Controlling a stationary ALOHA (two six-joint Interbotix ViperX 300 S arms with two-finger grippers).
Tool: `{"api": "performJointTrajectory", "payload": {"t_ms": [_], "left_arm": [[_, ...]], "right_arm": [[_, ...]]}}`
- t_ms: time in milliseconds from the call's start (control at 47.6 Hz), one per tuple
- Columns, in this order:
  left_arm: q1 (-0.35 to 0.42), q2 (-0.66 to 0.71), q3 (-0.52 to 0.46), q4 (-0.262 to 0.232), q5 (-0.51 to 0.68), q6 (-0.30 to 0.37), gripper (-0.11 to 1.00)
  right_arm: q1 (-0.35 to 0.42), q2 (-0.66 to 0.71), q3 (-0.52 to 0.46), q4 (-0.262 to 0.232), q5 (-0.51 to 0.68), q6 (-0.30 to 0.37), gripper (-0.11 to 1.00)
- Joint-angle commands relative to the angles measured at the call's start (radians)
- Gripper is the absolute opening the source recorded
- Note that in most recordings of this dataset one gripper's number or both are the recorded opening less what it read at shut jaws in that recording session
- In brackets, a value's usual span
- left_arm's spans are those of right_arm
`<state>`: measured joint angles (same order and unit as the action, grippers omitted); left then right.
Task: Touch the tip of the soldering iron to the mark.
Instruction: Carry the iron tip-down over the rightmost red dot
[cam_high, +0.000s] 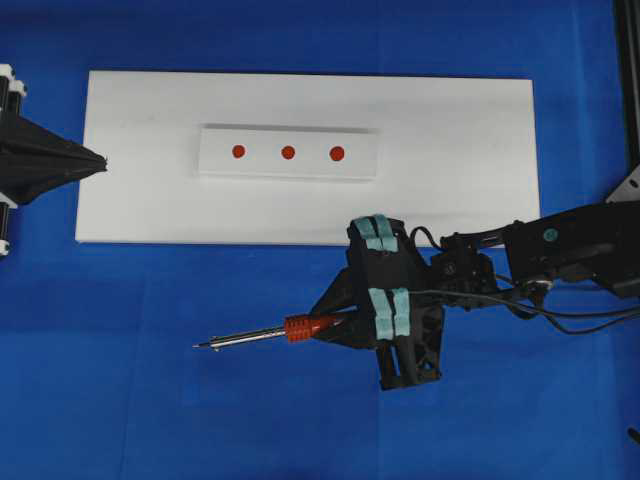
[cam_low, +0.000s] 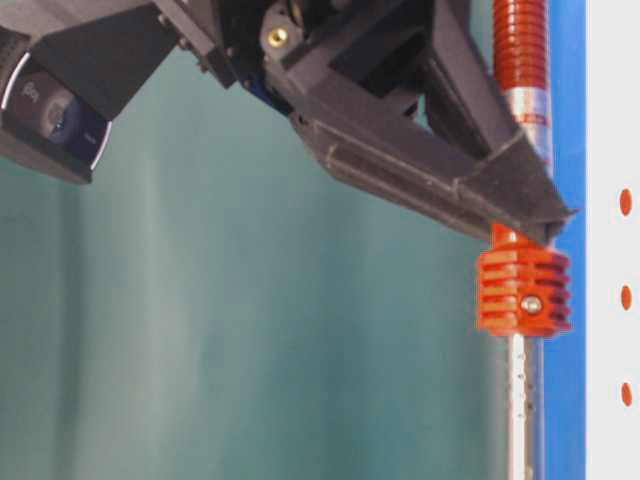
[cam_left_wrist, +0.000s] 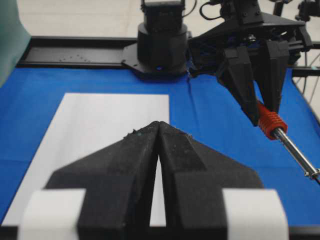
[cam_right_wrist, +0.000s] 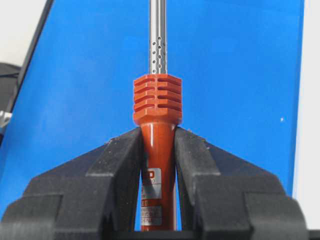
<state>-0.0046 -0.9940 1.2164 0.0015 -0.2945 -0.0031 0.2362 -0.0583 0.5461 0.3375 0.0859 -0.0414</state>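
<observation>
White board (cam_high: 450, 210) lies between mark (cam_high: 337, 153) and soldering iron (cam_high: 300, 328), clenched by right tool (cam_high: 345, 322).

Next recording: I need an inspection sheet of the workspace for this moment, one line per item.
Surface: blue cloth with a white board on it.
Job's things: soldering iron slanted tip-down over the cloth, tip pointing left, off the board; mark is a dot on the white strip, untouched.
Clutter: nothing seen.
Grippers: right gripper shut on the iron's handle; left gripper shut, empty, at the board's left edge.
Cables: black cord along the right arm.
Surroundings: black frame rail.
</observation>
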Motion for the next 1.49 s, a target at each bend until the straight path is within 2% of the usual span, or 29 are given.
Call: {"api": "performJointTrajectory", "payload": {"t_ms": [0,168,504,819,987,1281,1470], "left_arm": [[0.000,0.003,-0.009,0.002,-0.005,0.002,0.00],[0.000,0.003,-0.011,0.002,-0.003,0.002,0.00],[0.000,0.003,-0.009,0.002,-0.003,0.002,0.00],[0.000,0.003,-0.009,0.002,-0.003,0.002,0.00],[-0.002,0.003,-0.008,0.002,-0.003,0.002,0.00],[0.000,0.005,-0.006,0.002,-0.003,0.003,0.00],[0.000,0.003,-0.008,0.002,-0.003,0.006,0.00]], "right_arm": [[-0.014,-0.029,-0.029,-0.003,0.000,-0.002,0.07],[-0.066,-0.038,-0.029,-0.044,0.029,-0.005,0.07],[-0.255,-0.058,-0.040,-0.198,0.140,-0.011,0.07],[-0.391,-0.058,-0.071,-0.310,0.178,-0.015,0.07],[-0.437,-0.058,-0.081,-0.336,0.204,-0.015,0.07],[-0.439,-0.058,-0.084,-0.337,0.236,-0.017,0.07],[-0.439,-0.058,-0.098,-0.337,0.327,-0.017,0.07]]}}
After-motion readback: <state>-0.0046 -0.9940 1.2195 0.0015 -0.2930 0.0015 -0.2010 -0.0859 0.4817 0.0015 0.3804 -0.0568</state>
